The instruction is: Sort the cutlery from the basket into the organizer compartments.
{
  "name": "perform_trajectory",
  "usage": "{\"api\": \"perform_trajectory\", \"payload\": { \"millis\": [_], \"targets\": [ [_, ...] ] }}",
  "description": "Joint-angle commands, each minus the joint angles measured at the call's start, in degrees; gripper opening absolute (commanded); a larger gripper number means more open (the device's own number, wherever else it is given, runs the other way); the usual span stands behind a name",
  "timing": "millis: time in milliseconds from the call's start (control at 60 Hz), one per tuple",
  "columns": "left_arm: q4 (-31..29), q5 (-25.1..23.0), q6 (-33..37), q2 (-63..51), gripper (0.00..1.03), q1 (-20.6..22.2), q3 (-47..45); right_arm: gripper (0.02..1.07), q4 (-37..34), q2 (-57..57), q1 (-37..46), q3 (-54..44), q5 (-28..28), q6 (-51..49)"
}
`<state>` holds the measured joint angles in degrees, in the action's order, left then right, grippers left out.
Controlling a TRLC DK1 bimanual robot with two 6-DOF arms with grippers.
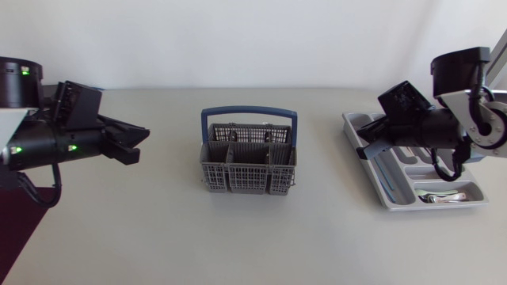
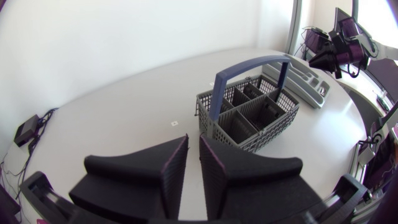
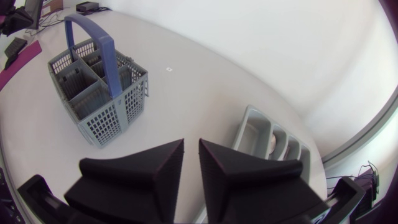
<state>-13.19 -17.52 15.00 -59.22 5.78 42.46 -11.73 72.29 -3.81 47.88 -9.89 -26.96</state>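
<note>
The grey basket [image 1: 248,150], with its blue handle upright, stands at the centre of the head view. The organizer [image 1: 354,121] lies at the right, with cutlery [image 1: 445,197] in its lowest compartment. The right gripper [image 1: 364,152] hangs over the organizer's left edge and the left gripper [image 1: 136,146] is at the far left, well apart from the basket. Each gripper is clenched nearly closed, grasping nothing.

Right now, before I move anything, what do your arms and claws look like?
Left arm: black housing with small green lights and a black cable looping beneath. Right arm: silver-grey links, black joints, a black cable hanging under it. Left claw and right claw are alike: matte black, two broad wedge-shaped fingers each.
</note>
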Motion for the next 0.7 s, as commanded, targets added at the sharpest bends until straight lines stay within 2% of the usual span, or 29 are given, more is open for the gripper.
{"api": "perform_trajectory", "payload": {
  "millis": [0, 50, 83, 150, 217, 433, 533, 683],
  "targets": [
    [-1.14, 0.03, -0.77, 3.94, 0.37, -1.30, -2.20, 0.78, -0.93, -3.39, 1.09, -2.53, 0.57, 0.94],
    [-1.57, 0.03, -0.77, 6.05, 0.47, -1.83, -2.73, 0.96, -1.19, -5.32, 1.53, -3.49, 0.57, 0.86],
    [-1.93, 0.20, -0.77, 7.37, 0.57, -2.09, -3.17, 1.02, -1.37, -6.37, 1.70, -4.20, 0.66, 0.77],
    [-2.45, 0.29, -0.85, 9.65, 0.84, -3.06, -3.87, 1.03, -1.72, -8.75, 1.79, -5.25, 1.19, 0.59],
    [-3.16, 0.29, -1.29, 11.67, 0.99, -3.50, -4.40, 1.03, -2.07, -11.03, 2.06, -6.48, 1.36, 0.59],
    [-4.30, 0.29, -2.00, 17.21, 0.99, -5.34, -6.60, 1.03, -3.30, -18.94, 2.50, -11.14, 2.07, -0.02],
    [-3.33, 0.29, -2.70, 20.20, 0.99, -8.15, -7.74, 1.03, -4.80, -22.81, 2.50, -12.90, 2.16, -0.46],
    [-2.72, 0.29, -3.67, 29.95, 0.99, -10.00, -11.26, 1.03, -6.12, -30.02, 4.52, -16.06, 2.24, -2.04]
  ]
}}
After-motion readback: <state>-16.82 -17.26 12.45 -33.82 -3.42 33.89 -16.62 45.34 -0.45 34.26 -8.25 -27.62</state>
